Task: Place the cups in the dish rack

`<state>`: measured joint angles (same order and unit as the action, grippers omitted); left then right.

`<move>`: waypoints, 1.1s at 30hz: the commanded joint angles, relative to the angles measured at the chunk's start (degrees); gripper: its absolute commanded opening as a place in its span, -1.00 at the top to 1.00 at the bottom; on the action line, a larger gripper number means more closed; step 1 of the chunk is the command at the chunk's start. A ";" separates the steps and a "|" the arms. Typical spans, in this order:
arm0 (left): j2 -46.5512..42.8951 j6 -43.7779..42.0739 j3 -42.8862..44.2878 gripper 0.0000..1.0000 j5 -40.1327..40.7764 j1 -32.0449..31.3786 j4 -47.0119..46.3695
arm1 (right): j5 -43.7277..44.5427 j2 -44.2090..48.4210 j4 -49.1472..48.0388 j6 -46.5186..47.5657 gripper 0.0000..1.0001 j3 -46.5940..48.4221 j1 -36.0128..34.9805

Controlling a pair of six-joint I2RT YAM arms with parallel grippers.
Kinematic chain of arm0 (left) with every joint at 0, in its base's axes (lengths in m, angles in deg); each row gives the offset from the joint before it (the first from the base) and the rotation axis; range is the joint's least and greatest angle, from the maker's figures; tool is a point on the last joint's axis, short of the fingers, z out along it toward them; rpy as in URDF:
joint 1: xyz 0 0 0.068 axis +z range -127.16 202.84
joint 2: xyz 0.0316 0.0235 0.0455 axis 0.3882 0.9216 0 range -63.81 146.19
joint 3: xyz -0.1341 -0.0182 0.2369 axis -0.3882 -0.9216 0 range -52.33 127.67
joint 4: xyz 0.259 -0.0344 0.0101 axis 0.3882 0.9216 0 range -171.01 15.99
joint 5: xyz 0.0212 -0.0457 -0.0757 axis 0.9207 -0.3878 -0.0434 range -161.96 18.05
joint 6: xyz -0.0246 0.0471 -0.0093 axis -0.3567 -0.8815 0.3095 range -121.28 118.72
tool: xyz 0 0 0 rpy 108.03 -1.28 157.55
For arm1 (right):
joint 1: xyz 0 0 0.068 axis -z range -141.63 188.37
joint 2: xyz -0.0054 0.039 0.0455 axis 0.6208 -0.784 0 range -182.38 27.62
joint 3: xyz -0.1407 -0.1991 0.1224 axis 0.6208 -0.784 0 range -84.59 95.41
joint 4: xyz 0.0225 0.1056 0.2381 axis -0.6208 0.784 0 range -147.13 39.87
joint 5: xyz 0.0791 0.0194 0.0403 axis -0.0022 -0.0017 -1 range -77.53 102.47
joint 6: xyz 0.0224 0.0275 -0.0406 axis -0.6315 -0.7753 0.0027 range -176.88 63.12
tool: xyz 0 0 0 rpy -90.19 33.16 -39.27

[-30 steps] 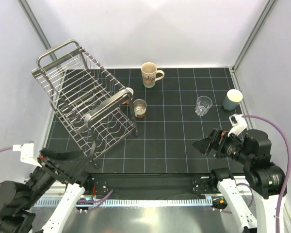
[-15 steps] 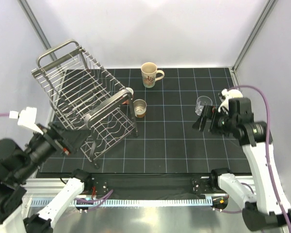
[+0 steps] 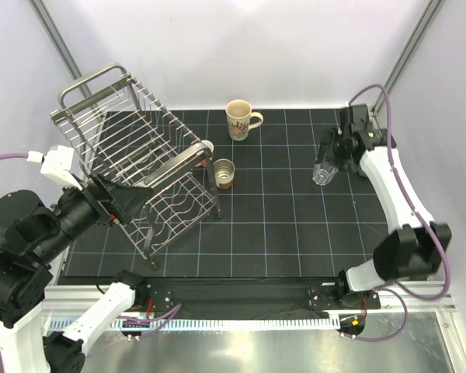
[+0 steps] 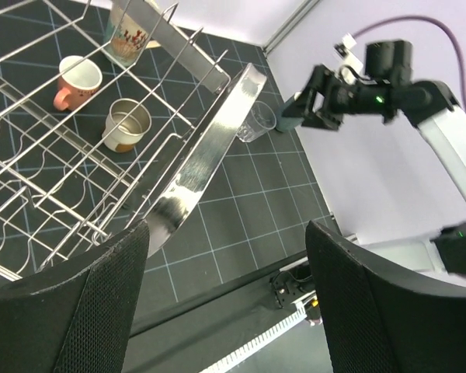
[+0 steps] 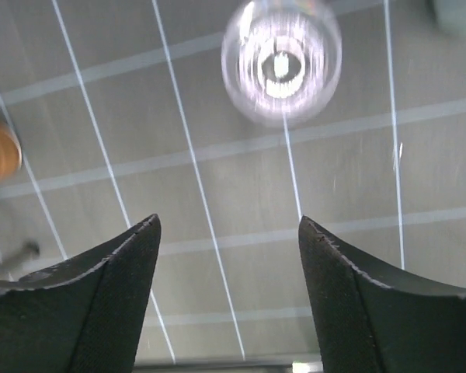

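Across the black gridded surface (image 3: 279, 233) all five cups are standing loose, so by my reading no loading is done yet. The large silver wire dish rack (image 3: 113, 148), at the far left, is holding nothing. The salmon-pink mug (image 3: 207, 147) is sitting just beside the rack's right end. The small brown-based cup (image 3: 224, 172) is waiting close by it, and the large cream mug with red-brown print (image 3: 241, 119) is standing farther back. At the far right, the right claw (image 3: 327, 151) is hovering over the clear glass (image 3: 323, 172), its fingers spread apart and gripping nothing. The tall grey-teal tumbler (image 4: 287, 120) is peeking out just beyond it. The left claw (image 4: 225, 233) is likewise gaping empty at the rack's near handle. Every cup is waiting for its lift and placement, probably the glass first.
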<state>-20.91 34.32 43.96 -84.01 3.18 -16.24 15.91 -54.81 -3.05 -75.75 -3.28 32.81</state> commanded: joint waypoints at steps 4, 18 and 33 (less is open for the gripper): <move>1.14 -3.25 4.25 -0.55 -1.48 -0.20 -1.23 | 3.59 -12.72 -7.42 1.30 -0.27 11.39 0.20; -0.09 0.18 7.68 -0.40 0.54 -0.20 -1.58 | 7.37 -28.04 -4.78 -0.19 0.01 19.93 0.20; 3.42 0.35 10.23 -0.30 -0.42 -0.20 -1.67 | 10.18 -33.32 -2.67 -11.09 0.28 17.21 0.29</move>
<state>-19.67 34.56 53.07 -83.83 3.18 -16.48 24.24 -87.68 -6.26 -83.79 13.86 32.92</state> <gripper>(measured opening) 0.654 0.370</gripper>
